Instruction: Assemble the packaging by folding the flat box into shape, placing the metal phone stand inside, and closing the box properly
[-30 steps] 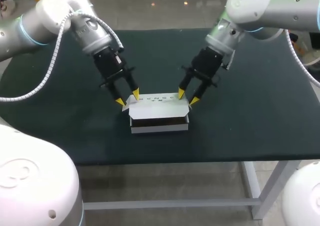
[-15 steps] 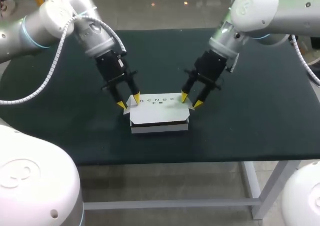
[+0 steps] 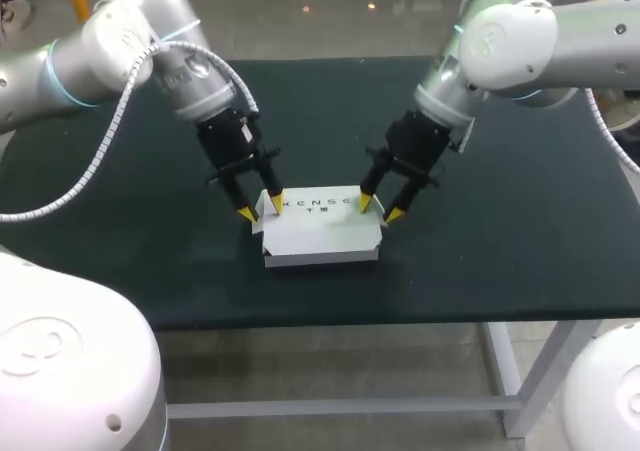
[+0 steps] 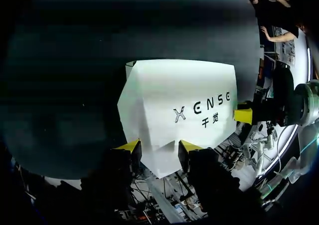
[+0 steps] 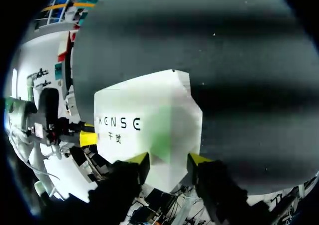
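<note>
White box (image 3: 320, 233) sits mid-desk, a bit toward the front edge. Its lid (image 3: 318, 219) is folded down over the top, printed face up, and looks nearly flat. Phone stand not visible; prob. inside, can't confirm. Small tabs seem to stick out at both rear corners, so I'd judge the closing isn't finished yet.

Left tool (image 3: 260, 209) is at the box's left rear corner and right tool (image 3: 380, 209) at the right rear corner. One per end prob. so the lid gets pressed evenly and doesn't spring up or skew. Both tools have fingers apart, clamped on nothing. In each wrist view a corner of the box pokes btwn the yellow tips, w/ the tips right at the lid's edge. Whether they actually bear down on the card, can't tell.

Poses: both arms come in from the rear sides, wrists tilted down & inward toward the box, approx. mirror images. Dark desk (image 3: 500, 251) lies under it all.
</note>
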You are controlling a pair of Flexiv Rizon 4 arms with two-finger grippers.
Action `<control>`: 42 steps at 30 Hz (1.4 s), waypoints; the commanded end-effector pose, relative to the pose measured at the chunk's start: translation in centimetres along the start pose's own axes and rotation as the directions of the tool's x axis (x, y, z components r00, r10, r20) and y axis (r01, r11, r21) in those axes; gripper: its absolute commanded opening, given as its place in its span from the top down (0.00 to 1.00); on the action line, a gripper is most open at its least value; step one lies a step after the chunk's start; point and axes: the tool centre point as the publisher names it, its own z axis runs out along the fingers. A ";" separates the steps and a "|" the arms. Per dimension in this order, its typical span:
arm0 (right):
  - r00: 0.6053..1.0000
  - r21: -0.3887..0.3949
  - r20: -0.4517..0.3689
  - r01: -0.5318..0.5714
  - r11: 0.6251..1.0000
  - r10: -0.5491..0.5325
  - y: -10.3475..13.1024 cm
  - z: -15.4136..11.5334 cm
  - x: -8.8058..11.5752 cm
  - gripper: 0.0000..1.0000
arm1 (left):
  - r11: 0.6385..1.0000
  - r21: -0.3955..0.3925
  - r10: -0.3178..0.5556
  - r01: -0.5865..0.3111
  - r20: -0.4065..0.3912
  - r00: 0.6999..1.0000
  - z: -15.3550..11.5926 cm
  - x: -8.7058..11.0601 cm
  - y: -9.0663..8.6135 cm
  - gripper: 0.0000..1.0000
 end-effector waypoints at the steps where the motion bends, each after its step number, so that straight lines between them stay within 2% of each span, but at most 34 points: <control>1: 1.000 -0.013 -0.005 0.009 1.000 -0.009 -0.2 0.6 -0.3 0.47 | 0.999 0.037 0.002 -0.003 0.010 1.000 0.2 0.1 0.7 0.49; 5: 1.000 -0.021 -0.003 0.018 1.000 -0.018 -0.2 0.9 -0.4 0.50 | 0.998 0.054 0.011 -0.012 0.015 1.000 0.6 -0.2 0.4 0.49; 28: 0.999 -0.077 -0.015 0.038 0.996 -0.039 0.4 2.3 -1.2 0.47 | 0.990 0.122 0.059 -0.064 0.044 0.997 1.8 -1.1 -0.2 0.49; 42: 0.999 -0.085 -0.031 0.034 0.996 -0.037 0.9 2.6 -1.2 0.49 | 0.979 0.205 0.004 -0.010 0.031 1.000 2.1 -2.2 -0.6 0.51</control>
